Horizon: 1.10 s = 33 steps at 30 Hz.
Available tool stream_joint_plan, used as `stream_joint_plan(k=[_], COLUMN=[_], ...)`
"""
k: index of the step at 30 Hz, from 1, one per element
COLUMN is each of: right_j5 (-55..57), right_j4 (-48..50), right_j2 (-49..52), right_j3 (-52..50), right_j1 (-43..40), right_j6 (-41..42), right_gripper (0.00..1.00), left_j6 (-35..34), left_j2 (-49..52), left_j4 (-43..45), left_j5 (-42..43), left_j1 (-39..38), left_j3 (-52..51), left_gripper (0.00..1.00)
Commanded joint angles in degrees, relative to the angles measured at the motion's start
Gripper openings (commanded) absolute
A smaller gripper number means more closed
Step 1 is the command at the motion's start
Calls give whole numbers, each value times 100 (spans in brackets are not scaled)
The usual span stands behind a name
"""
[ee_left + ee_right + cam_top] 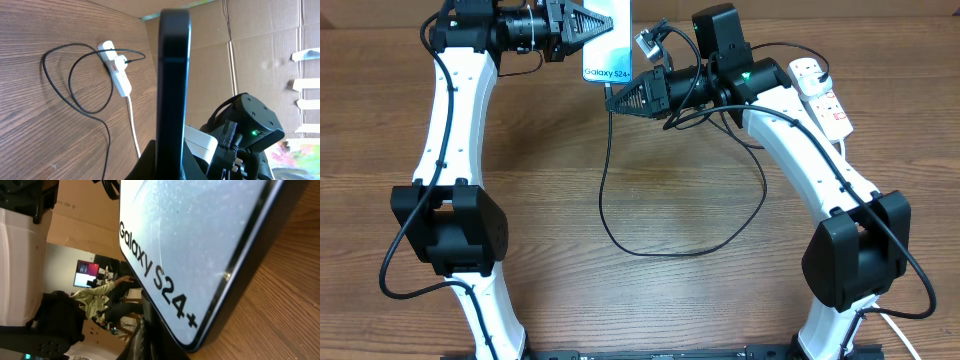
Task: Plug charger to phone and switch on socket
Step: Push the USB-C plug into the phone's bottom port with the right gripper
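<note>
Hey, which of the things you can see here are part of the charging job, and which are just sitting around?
Part of the job: Galaxy S24+ phone, black charger cable, white power strip.
Just there: cardboard panels behind the wooden table.

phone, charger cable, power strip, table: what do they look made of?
phone: glossy glass front, reflections show; dark frame, metal or plastic unclear.
charger cable: thin matte black rubbery sheath, loops limply.
power strip: white hard plastic, slight sheen.
table: brown wood grain, matte, possibly laminate.
</note>
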Motion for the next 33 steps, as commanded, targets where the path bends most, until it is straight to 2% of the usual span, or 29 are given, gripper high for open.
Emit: stream_joint_plan(k=[1, 33], right_j5=[-15, 505], right_j4=[120, 905], right_j2=[-127, -127], right_j3=[129, 129], right_j1=[24, 24], right_j6=[24, 299], right_gripper=[4, 4], left_j6=[-55, -50], left_j2=[-133, -133], left_j4=[17, -24], left_j5=[367, 708], left_j1=[15, 15], left_j3=[35, 35], left_gripper=[4, 4])
